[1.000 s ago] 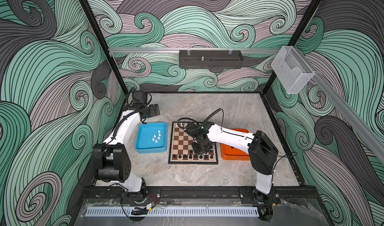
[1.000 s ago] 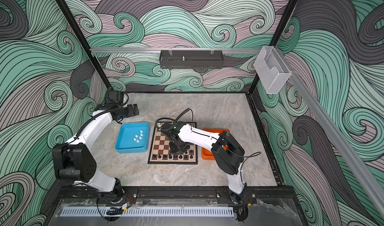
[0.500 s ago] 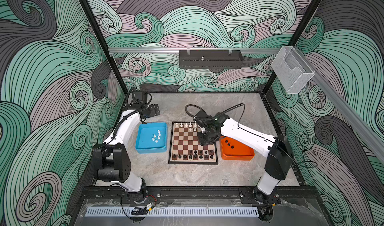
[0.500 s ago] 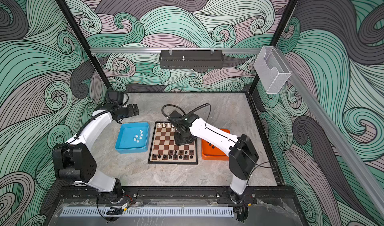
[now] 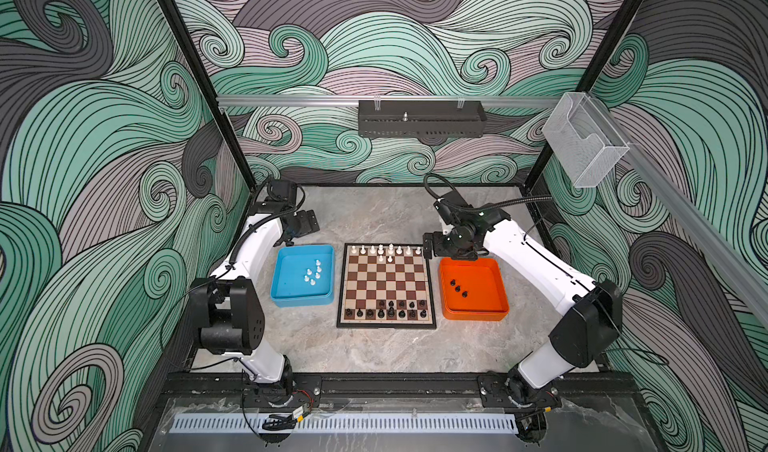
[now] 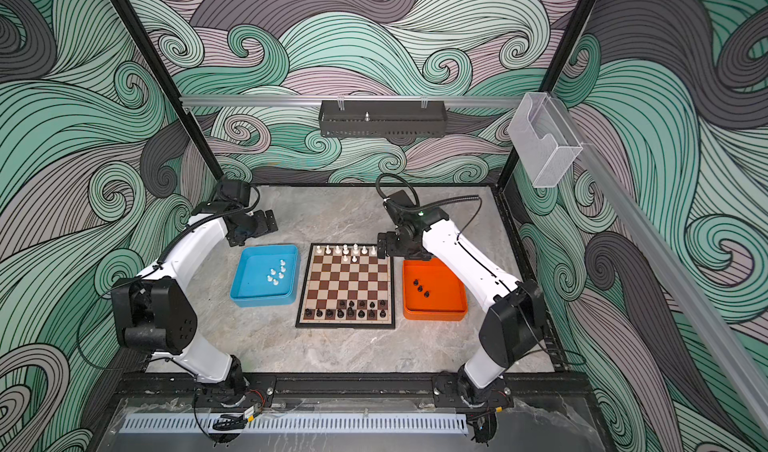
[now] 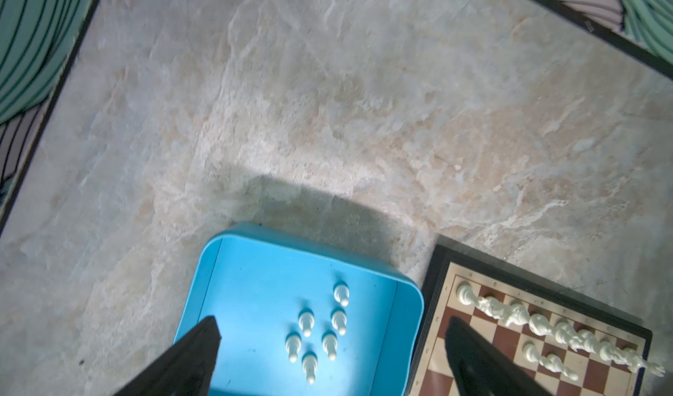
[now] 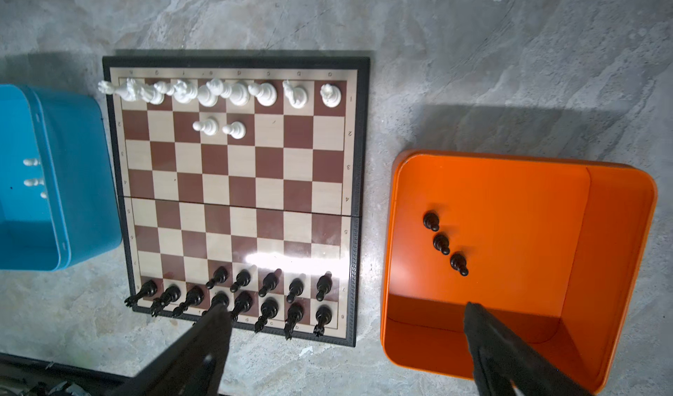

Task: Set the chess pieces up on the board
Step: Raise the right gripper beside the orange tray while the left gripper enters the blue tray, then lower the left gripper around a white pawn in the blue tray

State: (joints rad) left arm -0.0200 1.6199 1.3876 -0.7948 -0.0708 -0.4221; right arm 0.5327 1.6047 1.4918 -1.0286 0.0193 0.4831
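The board (image 5: 386,283) (image 6: 347,281) lies mid-table. White chess pieces (image 5: 384,249) fill its far row, with two white pawns (image 8: 218,126) on the row in front. Black pieces (image 5: 386,313) line the near row, with several black pawns (image 8: 269,281) on the row ahead of them. My left gripper (image 5: 309,223) (image 7: 331,321) hangs open and empty above the far edge of the blue tray. My right gripper (image 5: 432,248) (image 8: 344,305) is open and empty, high over the board's far right corner.
The blue tray (image 5: 291,300) left of the board holds several white pawns (image 7: 320,328). The orange tray (image 5: 473,315) on the right holds three black pawns (image 8: 442,243). Black frame posts and patterned walls close in the table.
My right arm pulled back from the near middle of the board to its far right corner, and its gripper opened. The left arm moved only slightly.
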